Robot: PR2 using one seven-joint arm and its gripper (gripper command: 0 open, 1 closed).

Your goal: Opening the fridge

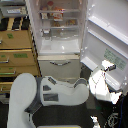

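One fridge (59, 30), its one upper door (107, 37) wide open, gripper (107, 66) finger state unclear

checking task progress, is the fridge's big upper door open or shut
Open: the upper door is swung wide to the exterior view's right, and the fridge shelves are exposed.
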